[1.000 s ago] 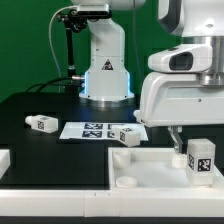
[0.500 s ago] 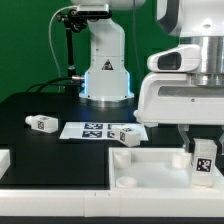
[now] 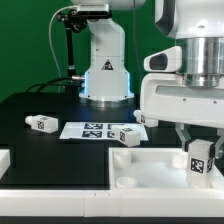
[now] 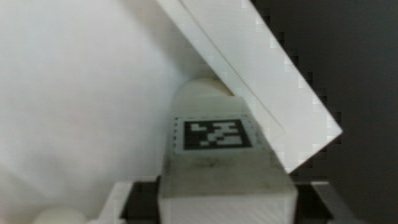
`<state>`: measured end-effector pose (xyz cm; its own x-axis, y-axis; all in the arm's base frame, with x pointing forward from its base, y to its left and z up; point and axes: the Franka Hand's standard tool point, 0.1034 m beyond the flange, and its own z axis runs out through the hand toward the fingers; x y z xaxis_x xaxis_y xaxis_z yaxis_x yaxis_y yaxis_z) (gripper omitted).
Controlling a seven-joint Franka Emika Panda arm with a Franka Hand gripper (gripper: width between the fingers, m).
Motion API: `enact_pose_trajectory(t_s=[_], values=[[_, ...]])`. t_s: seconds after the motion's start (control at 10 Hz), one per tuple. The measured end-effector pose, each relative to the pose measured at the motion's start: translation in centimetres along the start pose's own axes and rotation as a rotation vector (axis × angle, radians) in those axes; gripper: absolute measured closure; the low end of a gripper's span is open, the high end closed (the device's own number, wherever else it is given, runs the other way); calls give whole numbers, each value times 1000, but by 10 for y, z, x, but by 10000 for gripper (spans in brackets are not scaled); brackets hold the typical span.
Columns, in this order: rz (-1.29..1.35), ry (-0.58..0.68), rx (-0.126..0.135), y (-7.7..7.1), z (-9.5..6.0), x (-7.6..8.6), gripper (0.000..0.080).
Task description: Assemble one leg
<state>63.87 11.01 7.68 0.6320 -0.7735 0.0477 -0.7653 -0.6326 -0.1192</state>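
Note:
My gripper (image 3: 199,146) is shut on a leg (image 3: 200,161), a small white block with a black-and-white tag, and holds it upright over the right end of the large white tray-like part (image 3: 140,170). In the wrist view the leg (image 4: 217,150) fills the space between my dark fingers (image 4: 146,200), its far end meeting the part's raised rim (image 4: 249,70) at a corner. Three more legs lie on the black table: one (image 3: 41,124) toward the exterior view's left, one (image 3: 126,136) beside the marker board, one partly hidden behind my gripper.
The marker board (image 3: 96,129) lies flat on the table behind the tray-like part. The robot base (image 3: 105,70) stands at the back. A white block (image 3: 4,160) sits at the exterior view's left edge.
My gripper has closed on the leg at the tray-like part's right end.

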Motion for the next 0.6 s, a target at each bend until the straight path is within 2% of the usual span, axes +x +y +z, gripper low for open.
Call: enact_pose_trajectory(t_s=[0.1,0.2,0.4,0.6], values=[[126,-16,5,1,-1,2,514],[192,-31,-1,1,-1,3,514],[414,-59,10,3,-1,6,514],[415,-58,9,3,-1,6,501]])
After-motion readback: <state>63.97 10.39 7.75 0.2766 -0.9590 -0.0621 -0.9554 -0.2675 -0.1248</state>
